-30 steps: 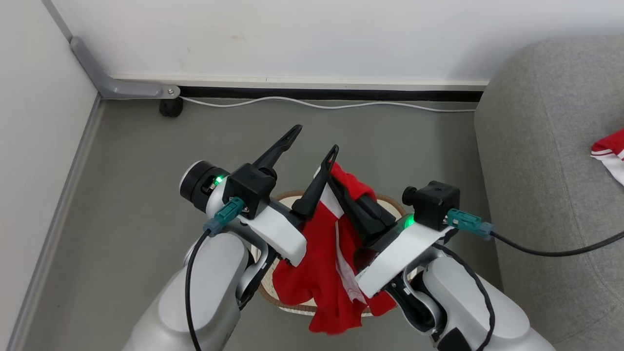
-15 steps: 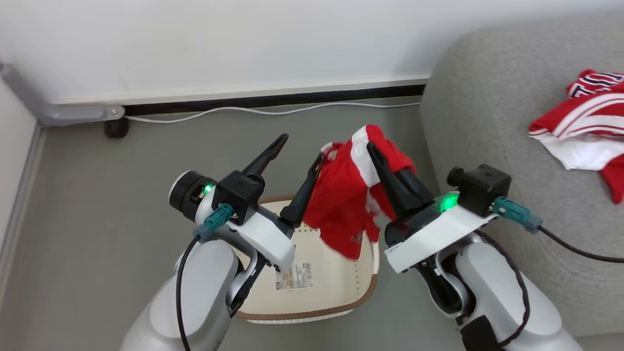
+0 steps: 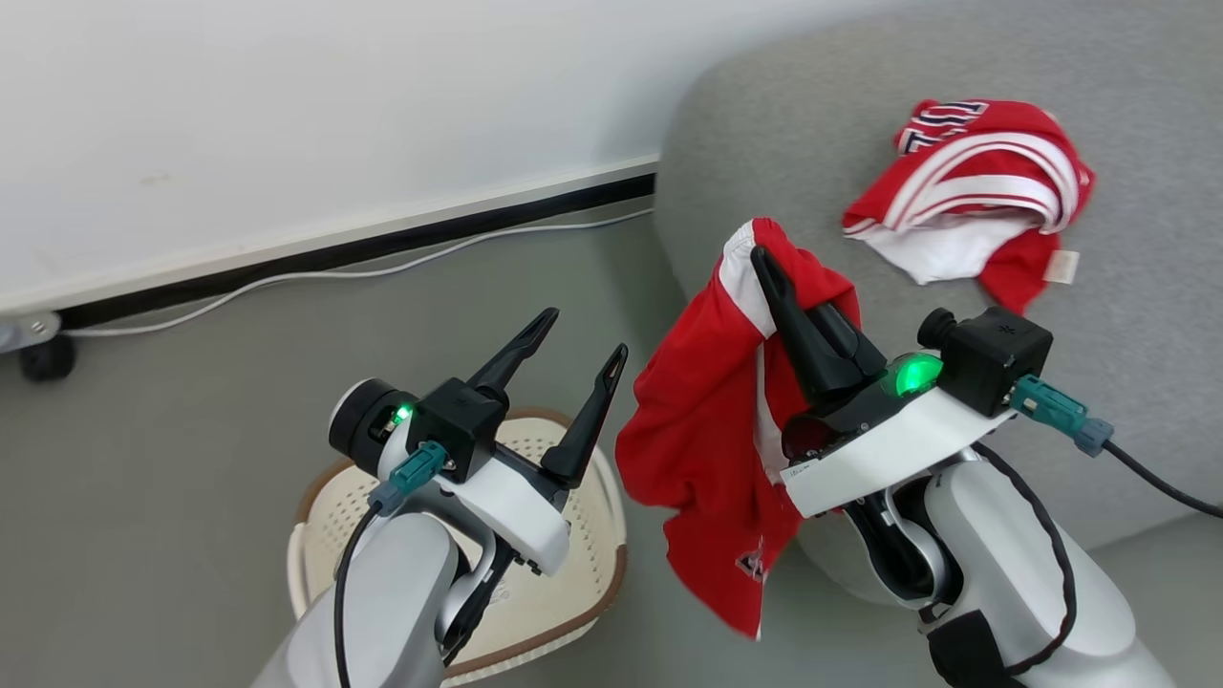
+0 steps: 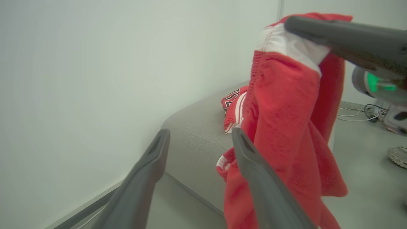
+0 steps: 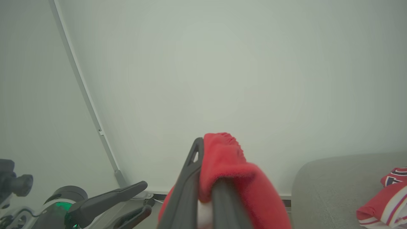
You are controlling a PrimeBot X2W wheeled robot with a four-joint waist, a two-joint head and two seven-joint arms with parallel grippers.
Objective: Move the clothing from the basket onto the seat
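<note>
My right gripper (image 3: 764,263) is shut on a red garment (image 3: 707,440) with white trim, which hangs down in the air at the sofa's corner. In the right wrist view the same garment (image 5: 229,165) is bunched between that gripper's (image 5: 205,159) fingers. My left gripper (image 3: 583,344) is open and holds nothing, above the cream basket (image 3: 325,506) on the floor. In the left wrist view its fingers (image 4: 159,149) stand apart, with the hanging garment (image 4: 286,121) just to their right. A second red jersey (image 3: 965,191) lies on the grey seat (image 3: 1127,287).
A white wall with a dark skirting strip and a white cable (image 3: 334,272) runs behind the grey floor. A black castor (image 3: 43,358) stands at far left. A shoe (image 4: 397,156) and cables lie on the floor at the left wrist view's right edge.
The camera has swung right, bringing the seat and the lying jersey into fuller view. My right gripper carried the garment up and away from the basket to the sofa's corner. The left gripper stayed open.
</note>
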